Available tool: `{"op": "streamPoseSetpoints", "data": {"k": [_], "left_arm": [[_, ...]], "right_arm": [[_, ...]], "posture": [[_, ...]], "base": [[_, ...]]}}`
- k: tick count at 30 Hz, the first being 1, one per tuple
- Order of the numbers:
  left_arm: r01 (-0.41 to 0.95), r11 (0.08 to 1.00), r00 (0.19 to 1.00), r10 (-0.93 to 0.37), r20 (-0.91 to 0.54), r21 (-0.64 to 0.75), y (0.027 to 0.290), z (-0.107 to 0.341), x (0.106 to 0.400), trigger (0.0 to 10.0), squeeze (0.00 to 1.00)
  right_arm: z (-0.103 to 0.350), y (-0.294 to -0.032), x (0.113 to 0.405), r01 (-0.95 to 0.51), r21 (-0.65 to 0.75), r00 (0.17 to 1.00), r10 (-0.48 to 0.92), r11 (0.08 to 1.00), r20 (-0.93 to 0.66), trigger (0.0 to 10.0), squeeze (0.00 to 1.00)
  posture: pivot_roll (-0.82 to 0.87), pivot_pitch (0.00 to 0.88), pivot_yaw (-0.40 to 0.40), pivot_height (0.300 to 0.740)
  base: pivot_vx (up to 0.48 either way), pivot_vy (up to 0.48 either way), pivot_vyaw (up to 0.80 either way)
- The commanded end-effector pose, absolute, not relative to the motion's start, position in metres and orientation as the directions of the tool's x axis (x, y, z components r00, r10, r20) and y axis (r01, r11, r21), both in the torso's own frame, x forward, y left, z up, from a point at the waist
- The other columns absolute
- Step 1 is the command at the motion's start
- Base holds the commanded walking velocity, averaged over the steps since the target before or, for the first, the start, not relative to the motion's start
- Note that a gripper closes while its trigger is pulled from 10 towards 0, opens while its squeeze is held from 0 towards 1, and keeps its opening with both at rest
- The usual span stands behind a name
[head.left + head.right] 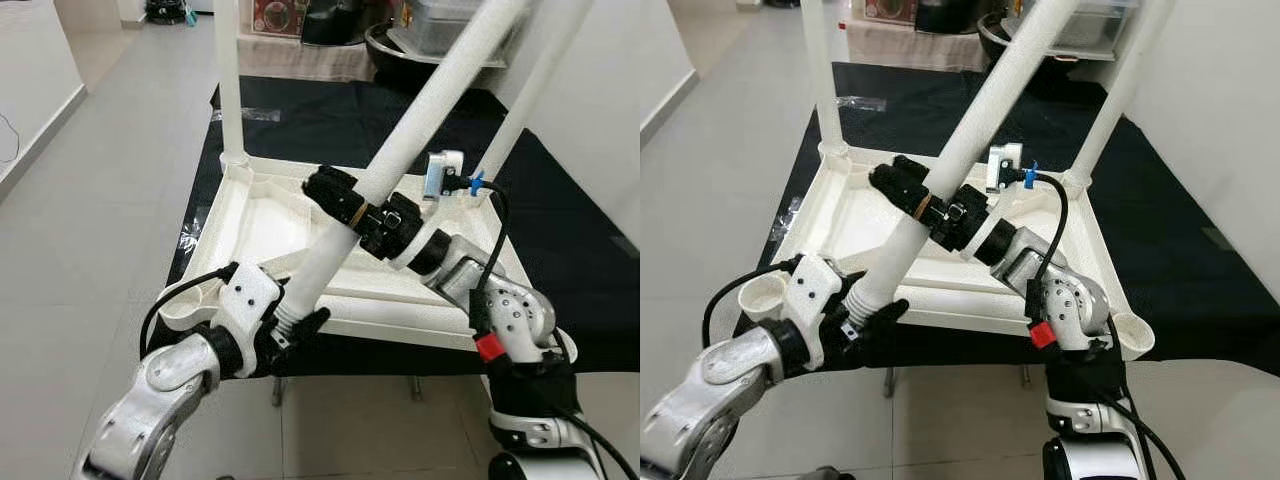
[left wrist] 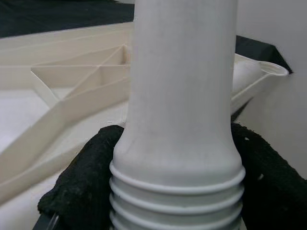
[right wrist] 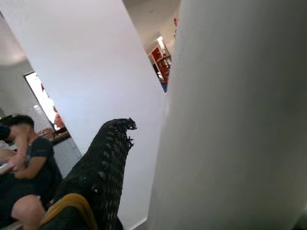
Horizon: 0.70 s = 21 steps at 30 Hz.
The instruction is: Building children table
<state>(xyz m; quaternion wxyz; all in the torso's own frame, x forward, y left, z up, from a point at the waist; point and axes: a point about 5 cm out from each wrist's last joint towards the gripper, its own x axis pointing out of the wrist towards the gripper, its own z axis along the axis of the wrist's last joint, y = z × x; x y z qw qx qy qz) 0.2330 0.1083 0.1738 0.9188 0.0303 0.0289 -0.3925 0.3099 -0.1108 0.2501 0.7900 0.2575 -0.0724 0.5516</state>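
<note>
Leg fitting on the upturned children's table

Left gripper (image 1: 290, 330) was clamped on the loose table leg's (image 1: 420, 110) threaded near end; right gripper (image 1: 362, 212) was closed around its middle. The leg, likely light, rigid, slick plastic, slanted over the white tabletop (image 1: 262, 222), near its empty near-left corner socket (image 1: 762, 293).

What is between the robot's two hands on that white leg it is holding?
Only a bare stretch of the white leg runs from the left hand, near its threaded end, up to the right hand. The left eye view shows this.
</note>
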Motion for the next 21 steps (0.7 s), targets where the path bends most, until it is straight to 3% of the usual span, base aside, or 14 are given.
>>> {"op": "streamPoseSetpoints", "data": {"k": [1,8,21], "left_arm": [[0.763,0.647,0.643,-0.761,-0.087,-0.012,0.107,0.174,0.225,10.0,0.0],[0.799,0.583,0.563,-0.811,-0.16,-0.149,0.117,0.166,0.2,10.0,0.0],[0.807,0.552,0.526,-0.833,-0.171,-0.208,0.118,0.167,0.192,10.0,0.0]], "right_arm": [[0.249,-0.111,0.31,-0.917,0.34,0.343,0.849,0.21,0.401,10.0,0.0],[0.243,-0.12,0.311,-0.932,0.341,0.259,0.887,0.125,0.382,10.0,0.0],[0.239,-0.119,0.297,-0.942,0.334,0.098,0.927,-0.031,0.362,10.0,0.0]], "posture": [[0.15,0.088,-0.093,0.74],[0.15,0.093,-0.088,0.74],[0.14,0.098,-0.09,0.74]], "base": [[0.0,0.0,0.0],[0.0,0.0,0.0],[0.0,0.0,0.0]]}}
